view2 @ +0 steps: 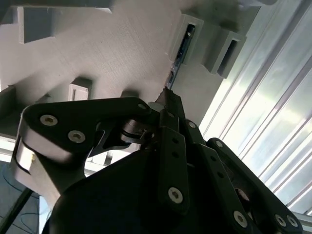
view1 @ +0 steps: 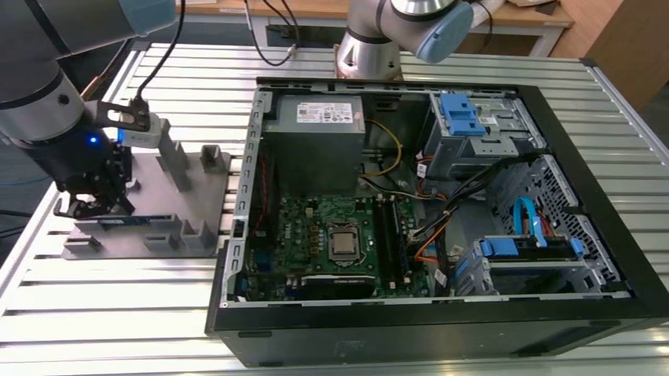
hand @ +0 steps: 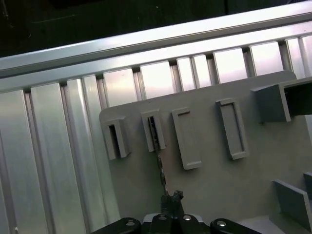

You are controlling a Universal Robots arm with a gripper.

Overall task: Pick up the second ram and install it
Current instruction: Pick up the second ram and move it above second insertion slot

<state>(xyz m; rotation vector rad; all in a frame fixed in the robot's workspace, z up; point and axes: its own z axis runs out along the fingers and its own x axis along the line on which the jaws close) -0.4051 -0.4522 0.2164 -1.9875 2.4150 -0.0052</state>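
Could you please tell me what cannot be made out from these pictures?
The second ram: chips and label too small in the exterior view, edge-on in both wrist views.
Its near end: behind the gripper in the second wrist view.
Slots on the motherboard, filled or not: too dark and small in the exterior view.

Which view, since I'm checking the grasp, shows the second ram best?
The exterior view: the second ram shows its long face in the grey holder, by the gripper. Both wrist views give its thin edge, from slot to gripper.
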